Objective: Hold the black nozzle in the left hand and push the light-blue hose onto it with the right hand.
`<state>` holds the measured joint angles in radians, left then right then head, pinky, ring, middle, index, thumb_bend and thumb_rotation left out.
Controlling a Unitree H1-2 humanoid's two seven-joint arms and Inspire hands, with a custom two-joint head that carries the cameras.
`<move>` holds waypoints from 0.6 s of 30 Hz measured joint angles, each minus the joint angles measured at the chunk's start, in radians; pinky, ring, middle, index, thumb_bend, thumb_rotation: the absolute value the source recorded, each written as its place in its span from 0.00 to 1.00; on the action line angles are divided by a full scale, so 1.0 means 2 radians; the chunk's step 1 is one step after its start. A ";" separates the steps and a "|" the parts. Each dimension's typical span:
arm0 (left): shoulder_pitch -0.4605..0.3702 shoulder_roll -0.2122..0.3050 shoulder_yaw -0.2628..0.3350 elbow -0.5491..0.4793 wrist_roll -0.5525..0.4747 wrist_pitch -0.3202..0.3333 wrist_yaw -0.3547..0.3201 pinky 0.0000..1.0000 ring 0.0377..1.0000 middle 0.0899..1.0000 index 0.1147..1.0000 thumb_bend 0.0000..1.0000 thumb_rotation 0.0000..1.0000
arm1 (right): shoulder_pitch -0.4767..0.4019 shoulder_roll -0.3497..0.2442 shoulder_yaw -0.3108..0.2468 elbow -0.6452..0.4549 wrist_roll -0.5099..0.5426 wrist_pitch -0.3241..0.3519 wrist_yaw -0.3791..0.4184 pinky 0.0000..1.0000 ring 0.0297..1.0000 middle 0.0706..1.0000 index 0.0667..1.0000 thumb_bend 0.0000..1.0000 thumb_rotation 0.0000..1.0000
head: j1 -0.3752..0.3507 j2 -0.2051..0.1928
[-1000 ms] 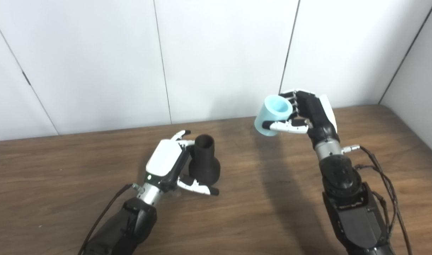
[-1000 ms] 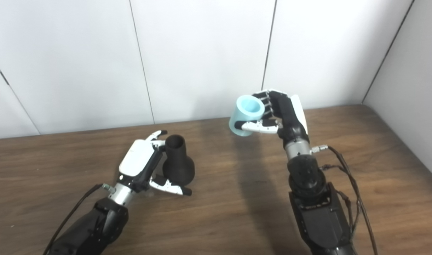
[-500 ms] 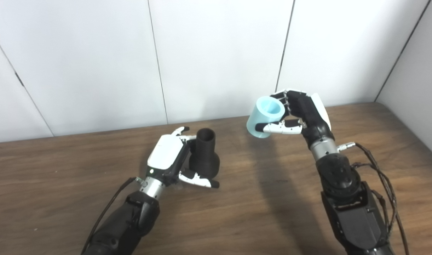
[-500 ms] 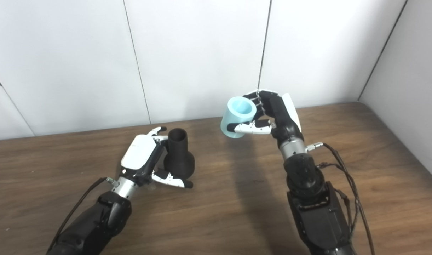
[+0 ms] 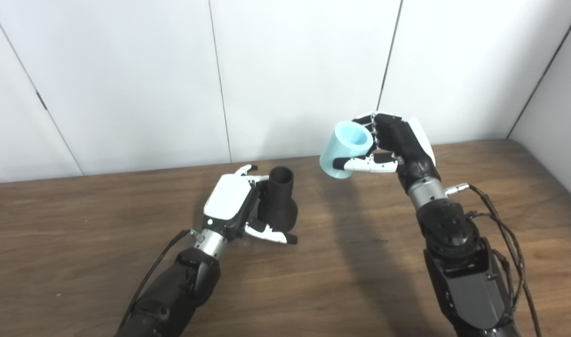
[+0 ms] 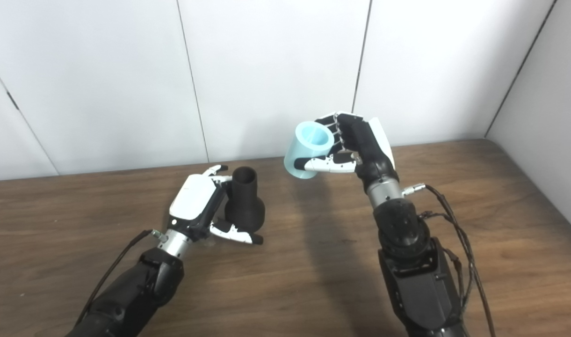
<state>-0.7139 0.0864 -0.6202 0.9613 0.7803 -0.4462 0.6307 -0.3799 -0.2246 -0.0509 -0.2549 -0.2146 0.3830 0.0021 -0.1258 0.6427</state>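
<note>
Black nozzle (image 5: 278,199) on the desk in the left hand, light-blue hose (image 5: 345,149) raised in the right hand.

The black nozzle stands upright on the brown wooden desk (image 5: 79,224), narrow neck up and open mouth on top, its wider base down on the wood. The left hand (image 5: 234,208) is wrapped around it from the left, fingers behind the neck and thumb across the near side of the base. The right hand (image 5: 397,145) holds the light-blue hose clear above the desk, to the right of the nozzle and farther back, fingers closed on its far side and thumb along its near side. The hose is a short tube, tilted, with its open end facing up and toward the camera. Hose and nozzle are well apart.
</note>
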 measured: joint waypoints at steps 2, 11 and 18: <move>-0.001 -0.001 0.001 0.002 0.000 0.000 0.000 0.87 0.49 0.38 0.44 0.50 0.00 | -0.002 0.000 0.001 0.000 0.000 0.002 0.000 0.35 0.41 0.44 0.47 0.52 0.00 | 0.001 -0.001; -0.001 -0.003 0.003 0.004 0.003 0.000 0.000 0.86 0.49 0.38 0.43 0.50 0.00 | -0.011 0.012 0.004 0.000 0.000 0.004 0.000 0.33 0.41 0.44 0.47 0.52 0.00 | -0.001 -0.002; -0.001 -0.004 0.004 0.004 0.011 0.000 0.000 0.88 0.49 0.38 0.44 0.50 0.00 | -0.013 0.021 0.009 0.000 0.001 0.004 0.000 0.32 0.39 0.43 0.48 0.52 0.00 | -0.001 -0.002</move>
<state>-0.7169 0.0792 -0.6113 0.9699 0.8016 -0.4461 0.6305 -0.4060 -0.1826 -0.0326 -0.2548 -0.2134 0.3911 0.0024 -0.1273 0.6382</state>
